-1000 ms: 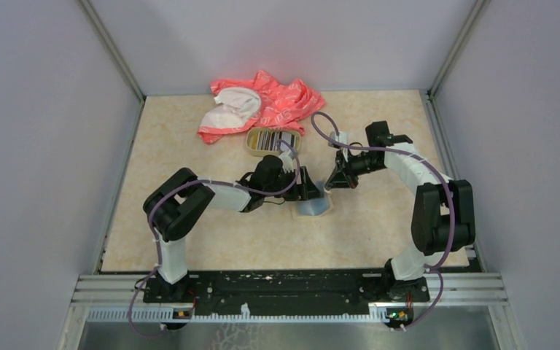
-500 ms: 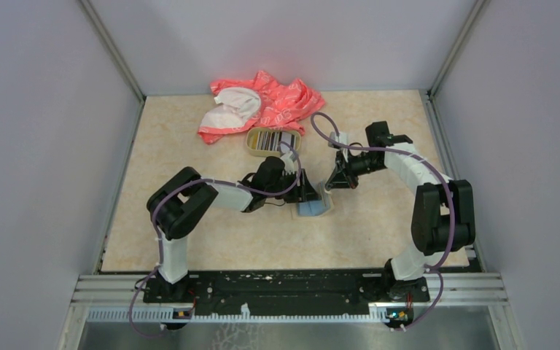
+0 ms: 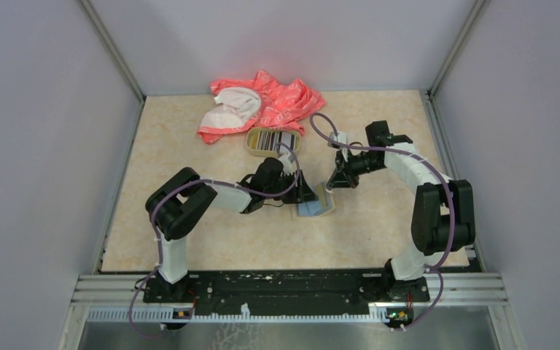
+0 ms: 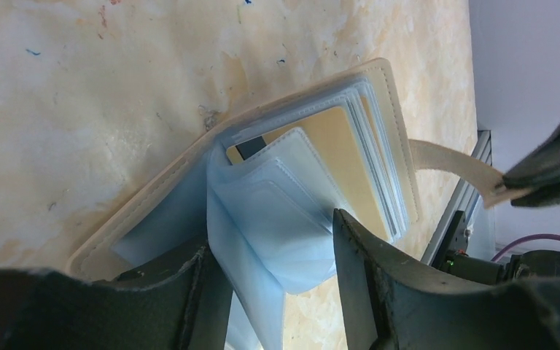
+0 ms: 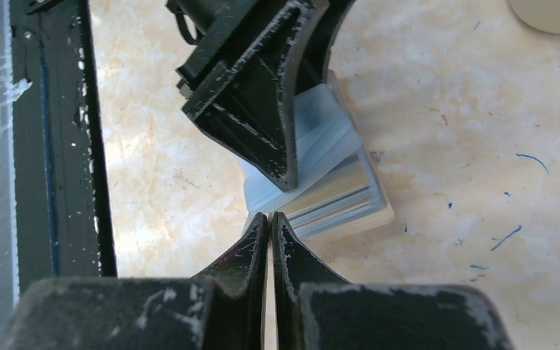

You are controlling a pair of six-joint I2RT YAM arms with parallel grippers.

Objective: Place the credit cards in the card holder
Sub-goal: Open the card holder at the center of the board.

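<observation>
Credit cards (image 3: 273,138) wait in the far tray (image 3: 250,150); the card holder (image 4: 335,146) lies open mid-table, the left gripper (image 4: 273,248) over it, jaws apart. The right gripper (image 5: 270,219) clamps the holder's strap.

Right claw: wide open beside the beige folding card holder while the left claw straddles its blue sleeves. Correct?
No: the right claw is shut on the holder's strap, per the left wrist view. Rest holds: beside the beige folding card holder, left claw straddling its blue sleeves.

Card holder (image 4: 292,197) lies open between left gripper (image 4: 271,233) jaws.
</observation>
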